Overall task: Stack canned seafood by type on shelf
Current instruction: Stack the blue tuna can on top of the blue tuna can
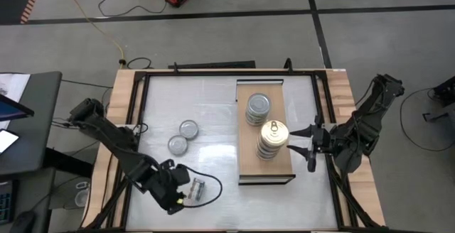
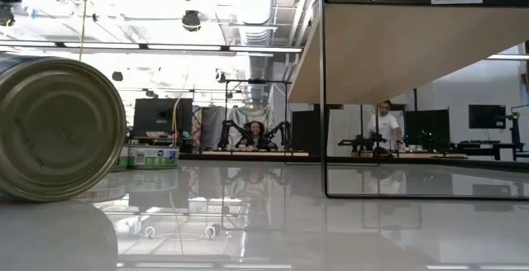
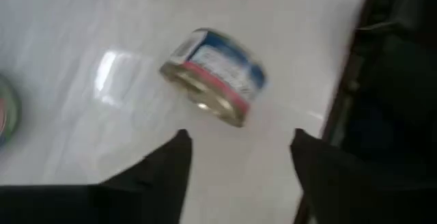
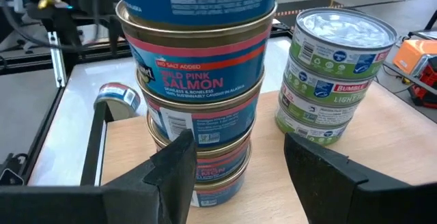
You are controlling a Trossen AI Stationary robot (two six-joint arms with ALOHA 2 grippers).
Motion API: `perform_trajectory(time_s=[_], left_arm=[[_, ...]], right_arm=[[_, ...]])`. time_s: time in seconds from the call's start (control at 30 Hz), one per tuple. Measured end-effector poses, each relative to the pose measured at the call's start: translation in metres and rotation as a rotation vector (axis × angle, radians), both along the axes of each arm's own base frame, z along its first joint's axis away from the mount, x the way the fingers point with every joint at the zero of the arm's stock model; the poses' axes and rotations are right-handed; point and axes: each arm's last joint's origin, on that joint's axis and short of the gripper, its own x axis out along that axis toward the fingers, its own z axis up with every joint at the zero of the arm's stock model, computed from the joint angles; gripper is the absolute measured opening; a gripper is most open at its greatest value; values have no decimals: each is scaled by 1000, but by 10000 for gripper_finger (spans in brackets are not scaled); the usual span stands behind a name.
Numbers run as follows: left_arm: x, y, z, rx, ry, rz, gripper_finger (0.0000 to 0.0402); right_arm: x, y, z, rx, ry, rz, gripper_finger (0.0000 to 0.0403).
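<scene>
At the lower left of the high view, the left gripper (image 1: 183, 192) hangs just beside a tin lying on its side (image 1: 197, 188); its fingers stand apart with nothing between them. The left wrist view shows this fallen tin (image 3: 215, 75) just ahead of the fingertips (image 3: 179, 149), with a blue and pink paper label, a metal rim, and its round wall on the glossy white surface (image 1: 213, 112). You should expect it to roll: the wall is curved and the surface is slick. Judge it rigid and moderately heavy for its size. Take hold across the two flat ends, or right it first and grip across the label, where paper gives more friction than bare metal.

Two more tins (image 1: 183, 136) lie flat near the middle left, silver lids up.

On the light-wood shelf (image 1: 245, 165) at centre right stand two stacks: a salmon stack with a gold pull-tab lid (image 1: 273, 139) and a green-labelled stack with a silver lid (image 1: 258, 109). The right gripper (image 1: 307, 146) waits just beside the salmon stack, fingers apart and empty.
</scene>
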Motion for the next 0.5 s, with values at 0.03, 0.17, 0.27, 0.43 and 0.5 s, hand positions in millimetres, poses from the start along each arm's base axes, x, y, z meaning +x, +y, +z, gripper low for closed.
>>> perform_trajectory(time_s=[0.03,0.17,0.27,0.43,0.5], left_arm=[[0,-2,-3,4,6,26,254],[-1,-11,-10,-23,1,170,300],[2,-21,-28,-15,46,239,306],[14,-35,-46,27,80,309,295],[19,-41,-46,69,72,328,292]], right_arm=[[0,0,0,-4,-1,3,246],[1,1,2,-21,-5,15,246],[1,1,2,-44,-2,24,246],[1,1,2,-50,1,26,246],[1,1,2,-49,1,26,246]])
